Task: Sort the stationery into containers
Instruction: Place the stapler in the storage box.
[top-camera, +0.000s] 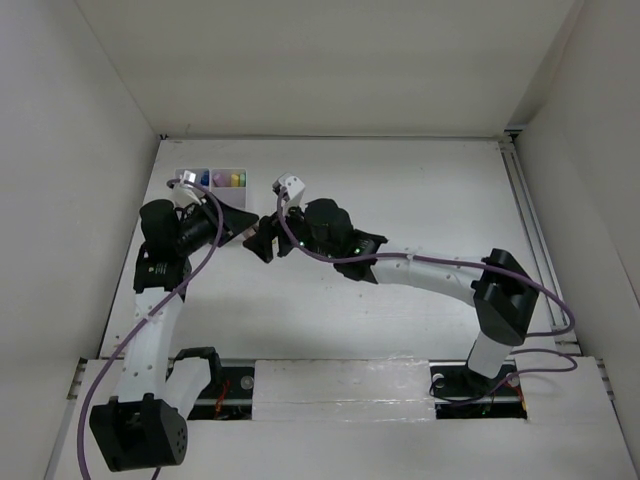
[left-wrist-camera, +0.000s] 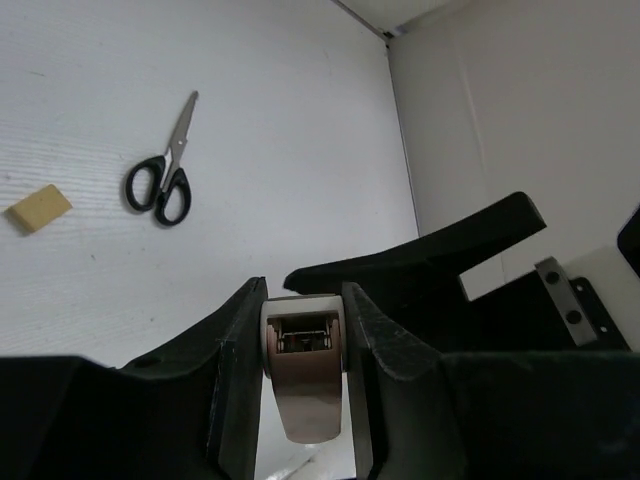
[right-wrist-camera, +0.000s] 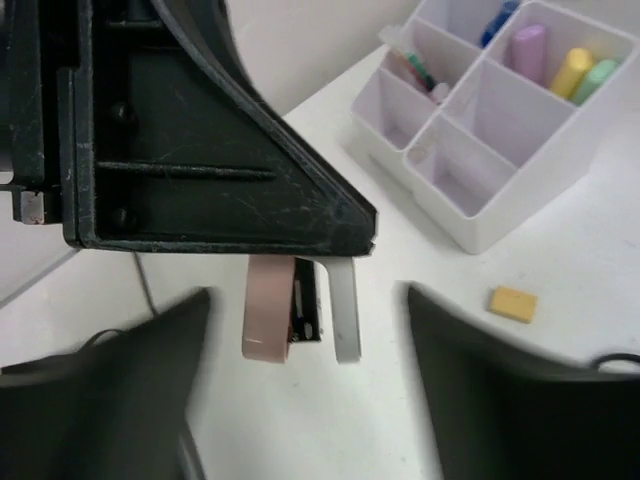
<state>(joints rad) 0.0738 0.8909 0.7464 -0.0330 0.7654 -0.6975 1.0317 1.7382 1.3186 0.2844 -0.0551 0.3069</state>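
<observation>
One pair of scissors (left-wrist-camera: 170, 165), one tan eraser (left-wrist-camera: 38, 208), one white tray (right-wrist-camera: 540, 192), several markers (right-wrist-camera: 572, 70), one stapler (left-wrist-camera: 305, 385)

White tray (right-wrist-camera: 545, 185), lilac marker (right-wrist-camera: 527, 50), yellow marker (right-wrist-camera: 570, 70), mint marker (right-wrist-camera: 597, 78), black-handled scissors (left-wrist-camera: 172, 162) with silver blades, tan eraser (left-wrist-camera: 38, 208), dusty-pink stapler (left-wrist-camera: 305, 390), purple cable (top-camera: 330, 258), plain white table (left-wrist-camera: 280, 120).

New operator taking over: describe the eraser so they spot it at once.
Find the white organizer tray in the right wrist view. The eraser lies flat on the table just off its near corner. It is a small tan block, loose outside the tray, unlike the markers inside.
</observation>
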